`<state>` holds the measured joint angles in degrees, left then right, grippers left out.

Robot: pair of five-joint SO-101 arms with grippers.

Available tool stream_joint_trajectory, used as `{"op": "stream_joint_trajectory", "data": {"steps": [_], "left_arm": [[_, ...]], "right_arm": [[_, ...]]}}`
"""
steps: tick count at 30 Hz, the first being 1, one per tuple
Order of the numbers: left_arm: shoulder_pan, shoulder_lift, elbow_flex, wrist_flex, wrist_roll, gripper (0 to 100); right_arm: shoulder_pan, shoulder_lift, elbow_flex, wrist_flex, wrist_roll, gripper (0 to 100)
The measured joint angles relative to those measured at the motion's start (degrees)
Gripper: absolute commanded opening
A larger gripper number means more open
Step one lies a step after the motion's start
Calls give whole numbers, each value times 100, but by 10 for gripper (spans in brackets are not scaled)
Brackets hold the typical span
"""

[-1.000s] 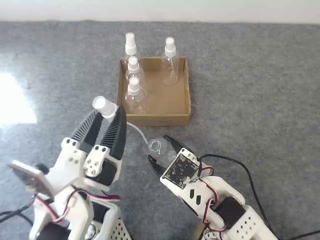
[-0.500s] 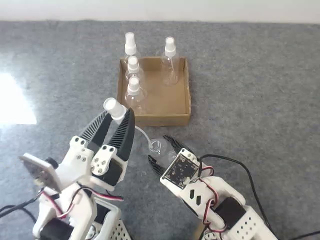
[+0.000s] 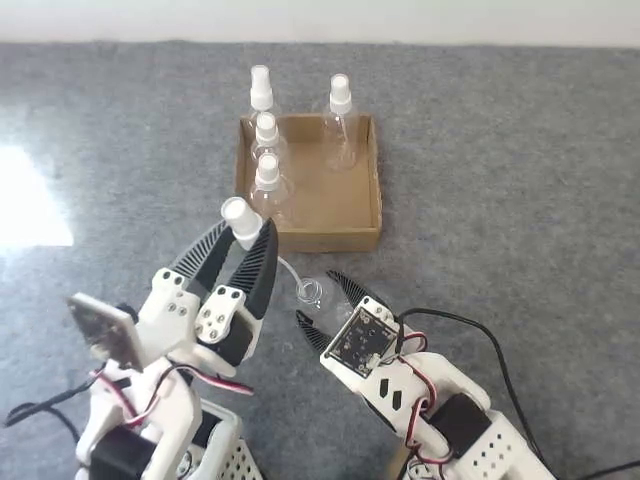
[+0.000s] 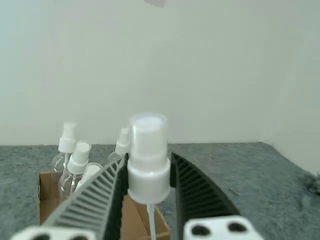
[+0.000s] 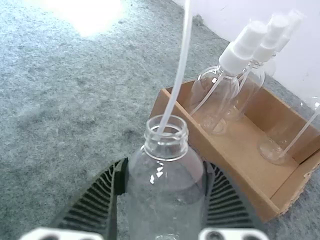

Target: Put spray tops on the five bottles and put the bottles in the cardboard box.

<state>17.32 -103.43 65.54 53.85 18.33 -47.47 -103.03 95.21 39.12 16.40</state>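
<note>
Flat grey speckled table covering (image 3: 520, 180) meets a plain white wall (image 3: 400, 18) along the top of the high view. Above centre, the square brown cardboard box (image 3: 376, 190) has clear plastic bottles (image 3: 268, 195) with white caps. The left gripper (image 3: 245, 226) and right gripper (image 3: 314, 295) have black ribbed fingers (image 3: 262, 270), white bodies, and red and black wires (image 3: 118, 408). The white plastic spray top (image 4: 148, 160) has a pale translucent tube. The round clear plastic bottle (image 5: 165, 180) is colourless.

You see a grey, fuzzy tabletop (image 3: 520, 150) — it looks like carpet. Behind it stands a plain white wall (image 4: 200, 60). A bright patch of light (image 3: 30, 200) lies on the grey at the left side of the high view — almost white.
</note>
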Motion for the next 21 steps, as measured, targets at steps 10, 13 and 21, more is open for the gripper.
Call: {"op": "stream_joint_trajectory", "data": {"steps": [10,13,21], "left_arm": [[255,0,343,53,-35,15],[571,0,492,53,-308,15],[870,0,615,53,-519,16]], "right_arm": [[0,0,0,-70,0,87],[0,0,0,-114,0,87],[0,0,0,-132,0,87]]}}
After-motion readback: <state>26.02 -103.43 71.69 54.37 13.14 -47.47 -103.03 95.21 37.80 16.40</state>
